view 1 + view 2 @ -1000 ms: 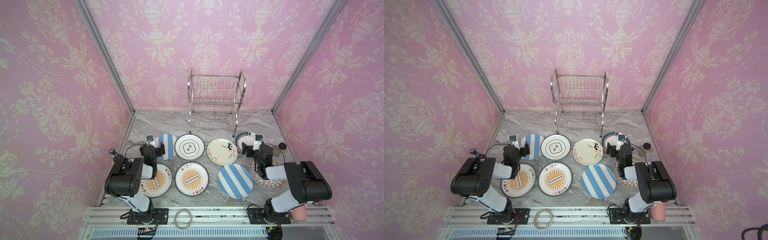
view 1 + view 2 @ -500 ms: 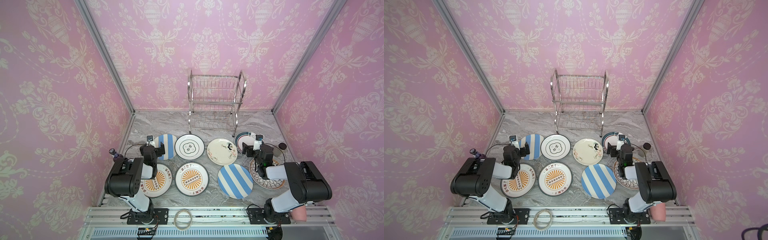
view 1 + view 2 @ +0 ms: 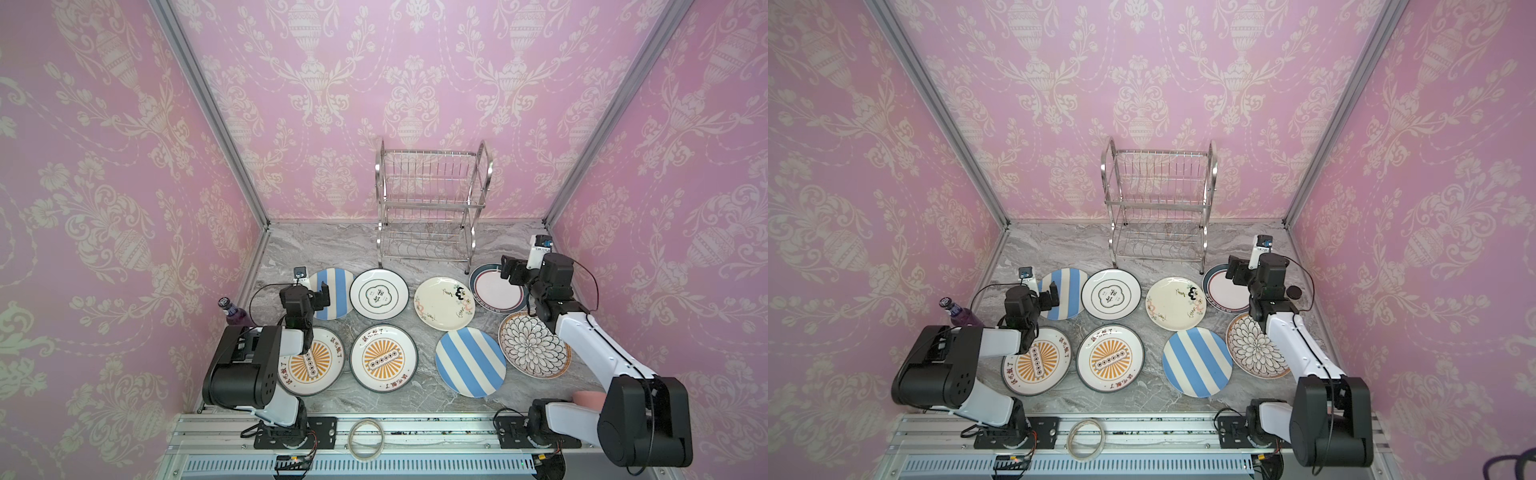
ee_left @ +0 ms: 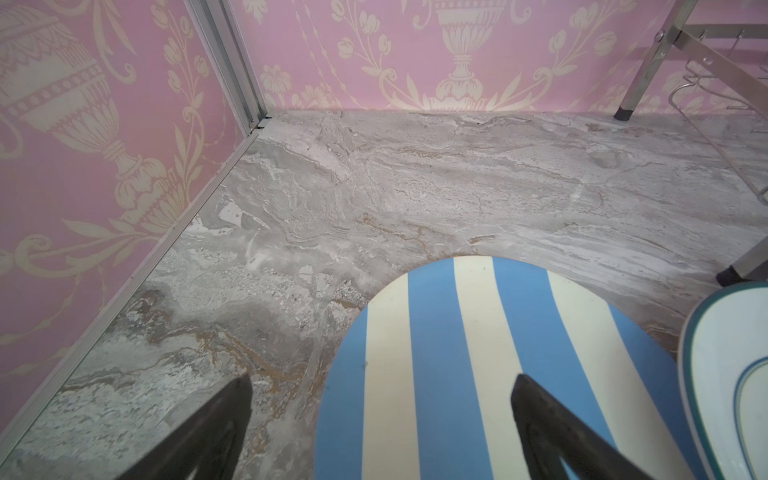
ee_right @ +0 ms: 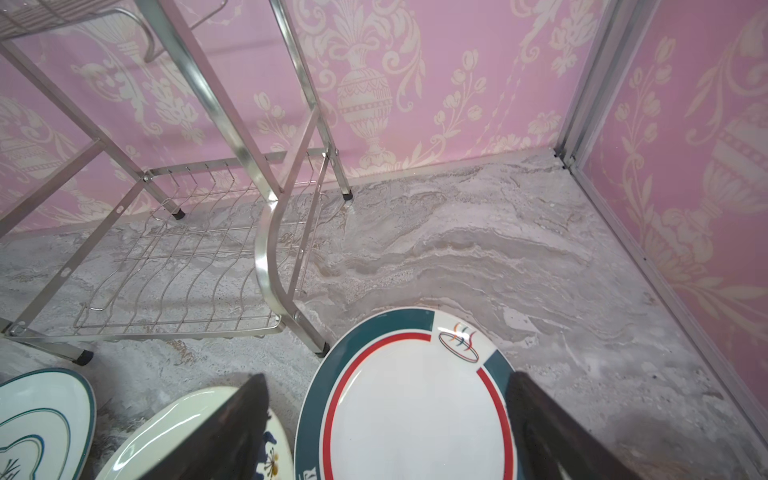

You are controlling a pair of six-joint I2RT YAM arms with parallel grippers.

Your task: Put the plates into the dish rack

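Observation:
Eight plates lie flat on the marble. In the back row are a blue-white striped plate [image 3: 337, 291], a white dark-outlined plate [image 3: 378, 294], a cream doodled plate [image 3: 444, 303] and a teal-rimmed plate [image 3: 496, 291]. In front lie two orange sunburst plates [image 3: 311, 361] [image 3: 383, 358], a second striped plate [image 3: 471, 361] and a black petal plate [image 3: 532, 351]. The dish rack [image 3: 432, 208] stands bare at the back wall. My left gripper [image 4: 382, 379] is open over the striped plate's [image 4: 436, 353] edge. My right gripper [image 5: 387, 375] is open above the teal-rimmed plate [image 5: 415, 415], holding nothing.
A purple bottle [image 3: 228, 309] stands by the left wall. A tape ring [image 3: 365, 432] lies on the front rail and a pink cup [image 3: 588, 399] sits behind the right arm. A small dark disc [image 3: 1293, 292] lies near the right wall. The rack's leg [image 5: 320, 353] is close to the teal-rimmed plate.
My right arm has stretched out, raising its gripper higher above the teal-rimmed plate, with the jaws slightly narrower. The left arm has moved only slightly.

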